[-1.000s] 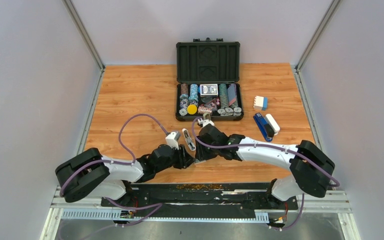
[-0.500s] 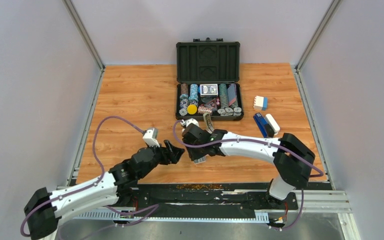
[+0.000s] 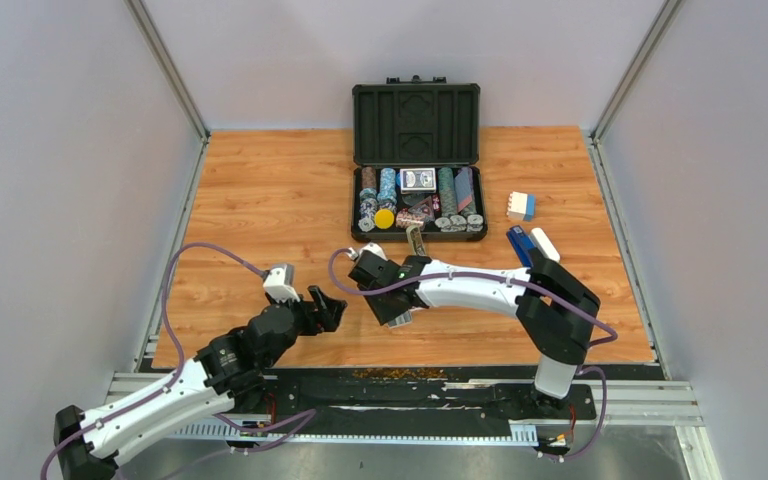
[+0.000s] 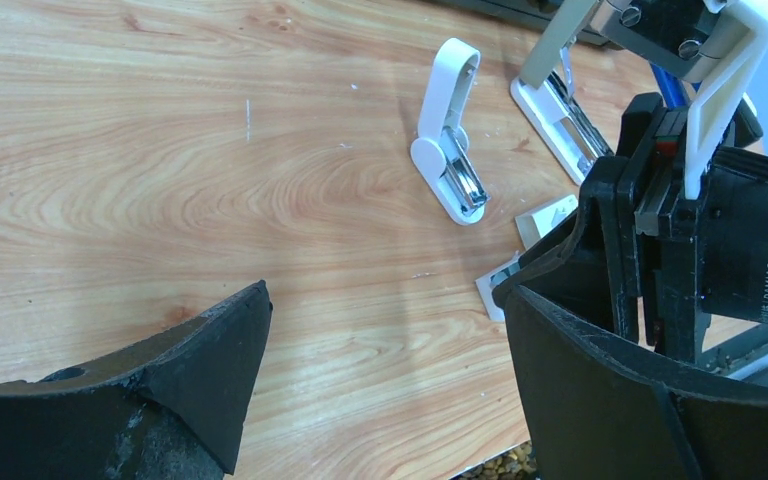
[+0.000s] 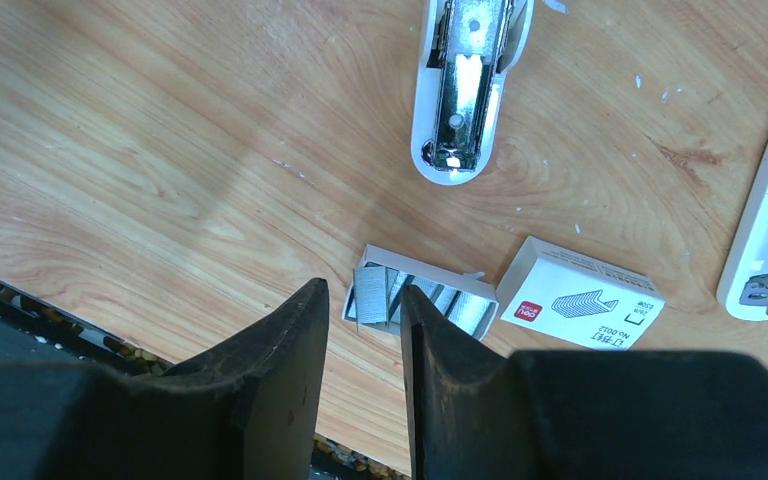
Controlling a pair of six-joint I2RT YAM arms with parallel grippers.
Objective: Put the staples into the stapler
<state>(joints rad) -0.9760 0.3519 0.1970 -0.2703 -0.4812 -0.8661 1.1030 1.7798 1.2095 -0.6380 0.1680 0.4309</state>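
Observation:
The staples (image 5: 422,300) lie as silvery strips in a small white tray on the wood, with the printed white sleeve (image 5: 580,305) beside it. My right gripper (image 5: 363,290) hovers just over the tray's left end, open by a narrow gap and clamping nothing. In the top view it (image 3: 392,312) covers most of the box. The stapler (image 3: 416,241) is pale grey-olive and stands open with its lid raised near the case; it also shows in the left wrist view (image 4: 560,115). My left gripper (image 4: 385,295) is wide open and empty, off to the left (image 3: 328,305).
A second small white stapler (image 5: 465,90) lies open just beyond the tray. The open black case (image 3: 417,235) of poker chips is behind. A dark blue stapler (image 3: 525,250), a white piece (image 3: 545,245) and a white-blue block (image 3: 521,206) sit at the right.
My left gripper opened wide and drew up and to the left, away from the box. The right gripper stayed over the tray.

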